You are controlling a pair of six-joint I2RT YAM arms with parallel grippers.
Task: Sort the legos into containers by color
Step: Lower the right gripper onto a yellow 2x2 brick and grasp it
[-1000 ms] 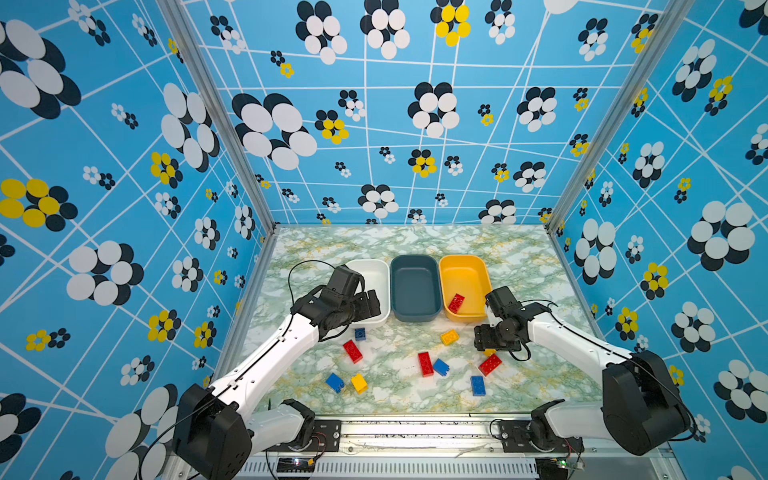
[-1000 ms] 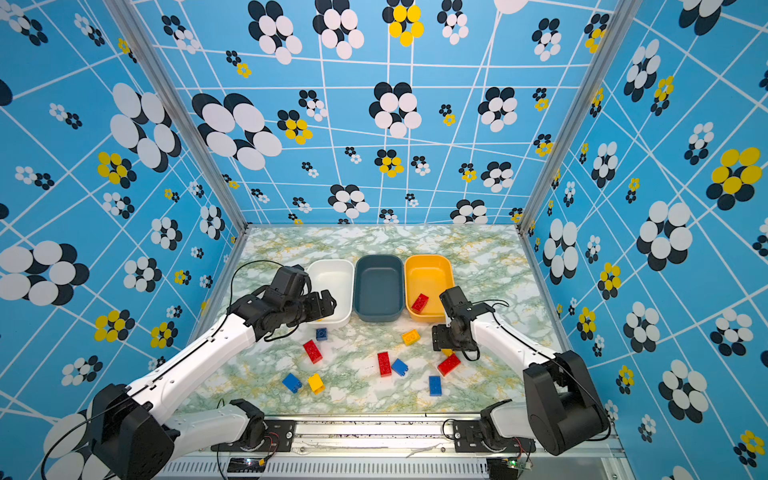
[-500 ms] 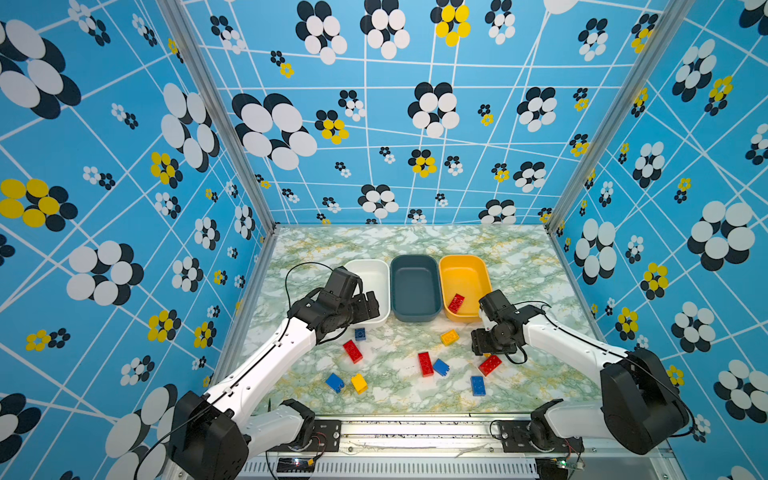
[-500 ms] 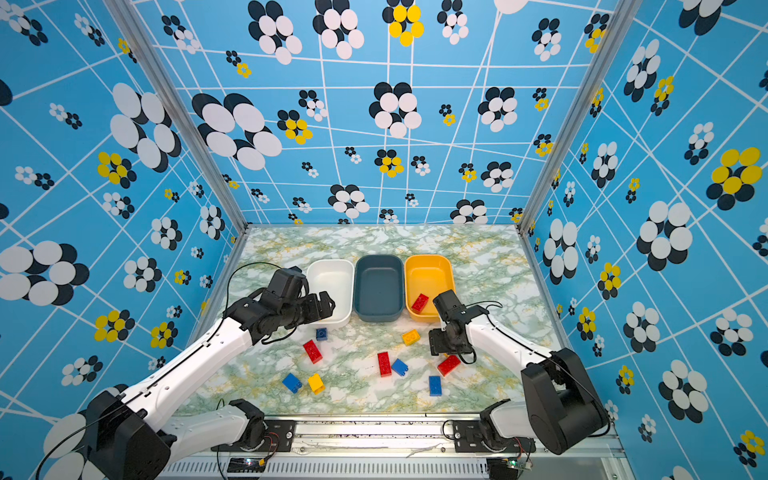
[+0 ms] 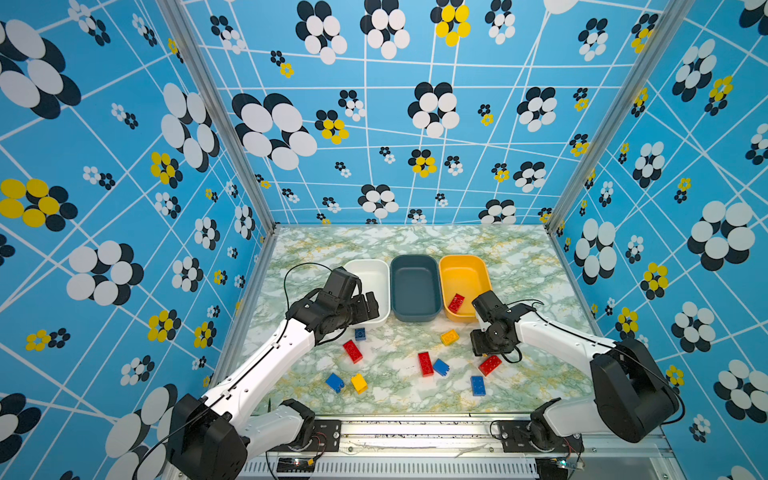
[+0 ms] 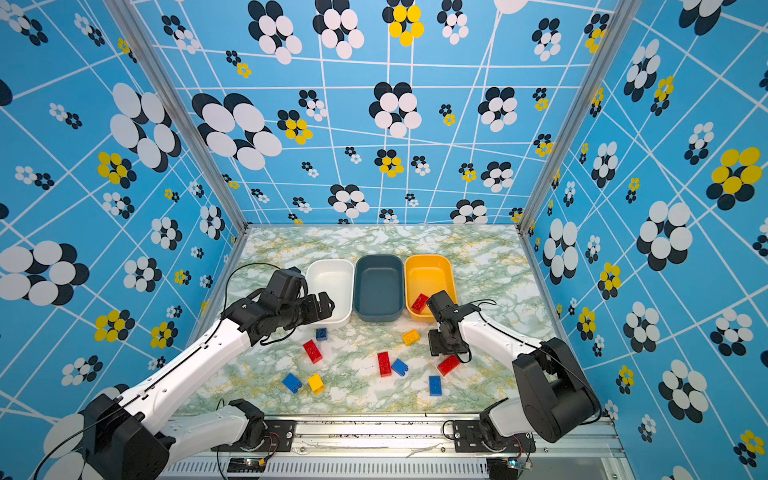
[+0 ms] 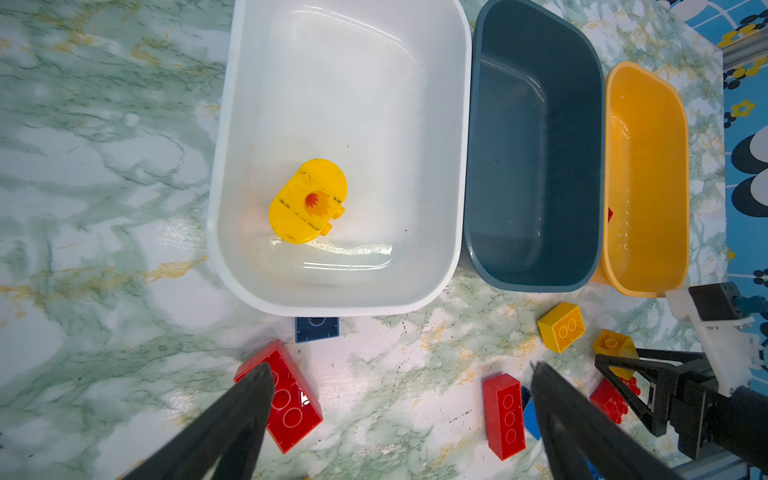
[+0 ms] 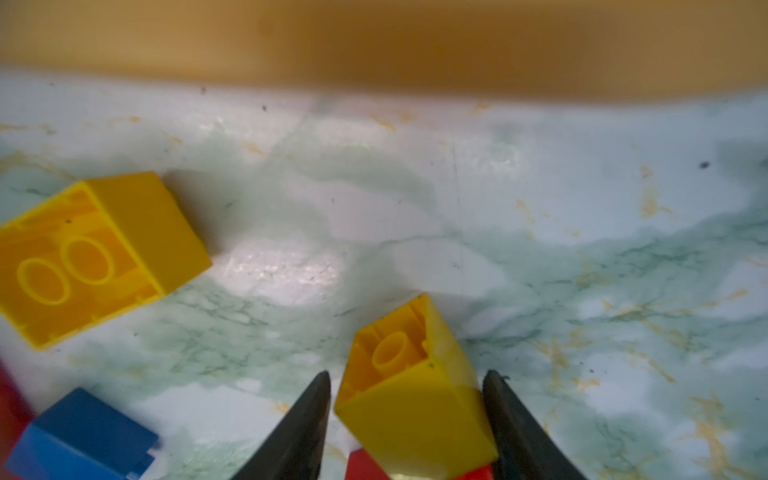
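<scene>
Yellow lego [image 8: 415, 415] between right tool [image 8: 407, 373] tips, seemingly slim gaps both sides.

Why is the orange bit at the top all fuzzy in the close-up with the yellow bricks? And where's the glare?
In the right wrist view the yellow-orange tub is out of focus, likely too near the lens, and glare whitens the table; in the left wrist view light streaks gloss the white tub; both top views look sharp.
</scene>
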